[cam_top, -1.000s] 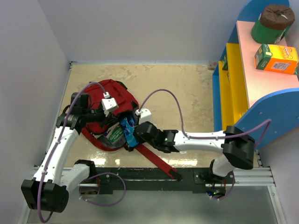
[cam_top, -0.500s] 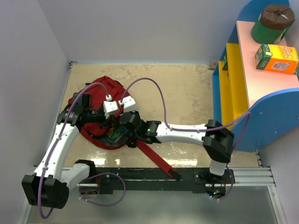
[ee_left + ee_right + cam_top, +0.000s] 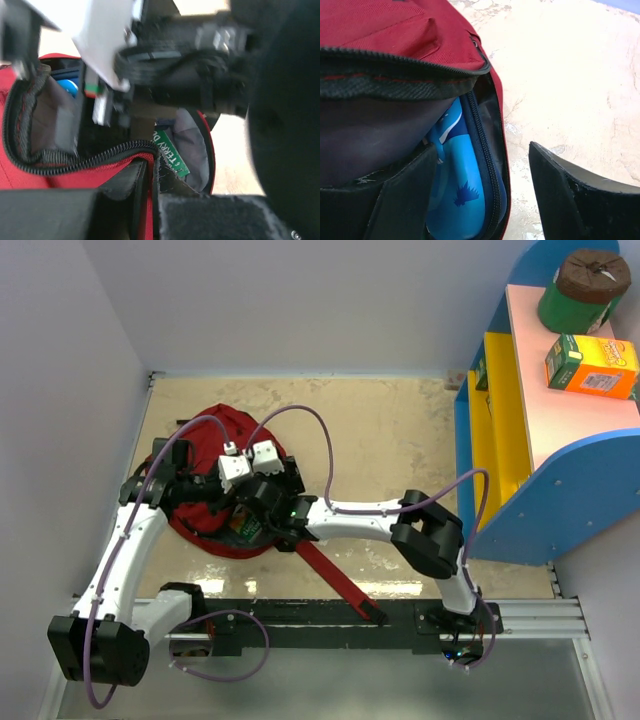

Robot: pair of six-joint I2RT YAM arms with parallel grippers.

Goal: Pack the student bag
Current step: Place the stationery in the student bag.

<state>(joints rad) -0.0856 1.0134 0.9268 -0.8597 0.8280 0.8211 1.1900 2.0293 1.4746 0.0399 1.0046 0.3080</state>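
Note:
The student bag [image 3: 222, 432] lies on the table's left with its zipper mouth open. My left gripper [image 3: 224, 497] is shut on the bag's zipper rim [image 3: 135, 150] and holds the mouth open. In the left wrist view its jaws [image 3: 152, 200] pinch the red fabric. My right gripper [image 3: 262, 506] is at the mouth, open. One finger [image 3: 402, 200] is inside the bag [image 3: 395, 30] and the other stands outside over the table. Between them, a blue pencil case [image 3: 462, 190] lies inside the bag, free of both pads. A green-labelled item [image 3: 172, 154] sits deeper in the grey lining.
A long red strap [image 3: 335, 580] trails from the bag toward the near rail. At the right stands a blue and yellow shelf [image 3: 500, 420], with a green cylinder [image 3: 583, 288] and an orange box [image 3: 592, 365] on its pink top.
My right arm moved left and carried the blue pencil case into the bag's mouth. Its jaws then opened and let the case go. The left gripper kept its hold.

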